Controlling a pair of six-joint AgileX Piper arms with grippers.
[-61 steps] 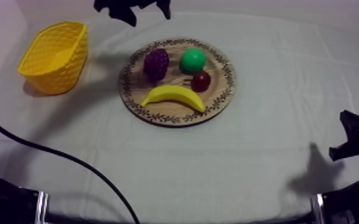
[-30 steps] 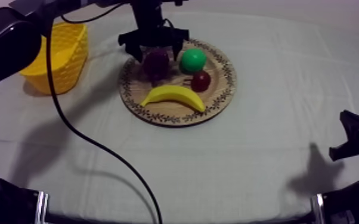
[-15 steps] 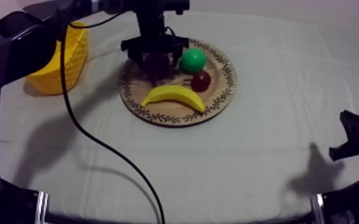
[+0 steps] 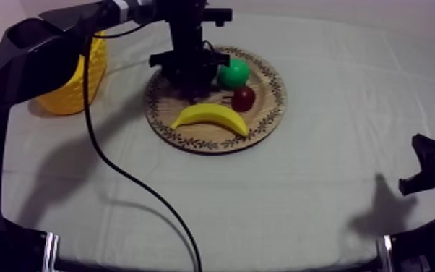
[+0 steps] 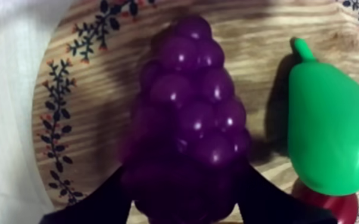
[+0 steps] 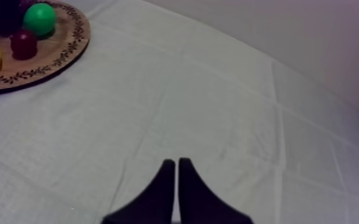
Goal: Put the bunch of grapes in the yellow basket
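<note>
The purple bunch of grapes (image 5: 188, 119) lies on the round wooden board (image 4: 264, 116), on its left part beside the green pear (image 5: 331, 131). My left gripper (image 4: 190, 76) has come down over the bunch and covers it in the top view. Its black fingers (image 5: 101, 199) are open and stand at either side of the bunch's near end, close against it. The yellow basket (image 4: 61, 90) stands to the left of the board, partly behind my left arm. My right gripper (image 6: 176, 161) hangs shut well above the table's right edge (image 4: 426, 170), holding nothing.
On the board also lie the pear (image 4: 233, 72), a small red fruit (image 4: 243, 98) and a yellow banana (image 4: 209, 116) along its front. The left arm's cable (image 4: 119, 181) trails across the cloth in front of the basket.
My left arm came in from the upper left and lowered its open gripper onto the grapes, which now sit between its fingers. The fruit and my right arm have not moved.
</note>
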